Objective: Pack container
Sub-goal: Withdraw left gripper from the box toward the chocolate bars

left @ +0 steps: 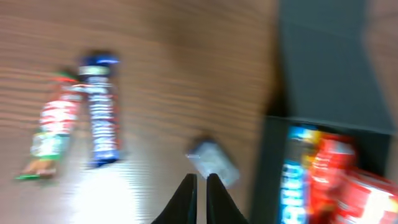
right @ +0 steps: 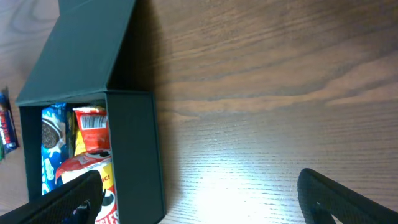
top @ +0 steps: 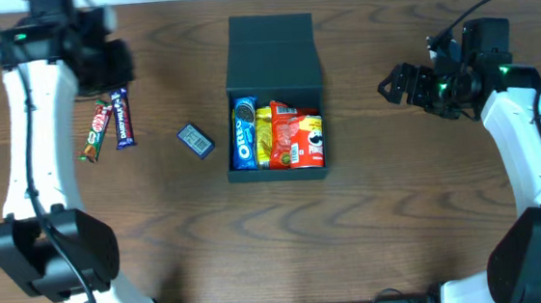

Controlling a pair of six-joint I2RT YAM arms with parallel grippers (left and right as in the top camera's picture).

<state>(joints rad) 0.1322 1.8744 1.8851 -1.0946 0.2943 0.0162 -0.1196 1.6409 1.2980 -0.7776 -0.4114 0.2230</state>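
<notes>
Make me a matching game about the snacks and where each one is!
Things:
1. Oreo pack
2. red snack packet
3. small grey-blue packet
4. blue candy bar

Places (sides as in the overhead view):
A. alone on the table, between the bars and the container
B. inside the container, at its right wall
C. on the table, right beside the red-and-green bar
D. inside the container, at its left wall

Pairs: 1-D, 2-B, 3-A, 4-C
</notes>
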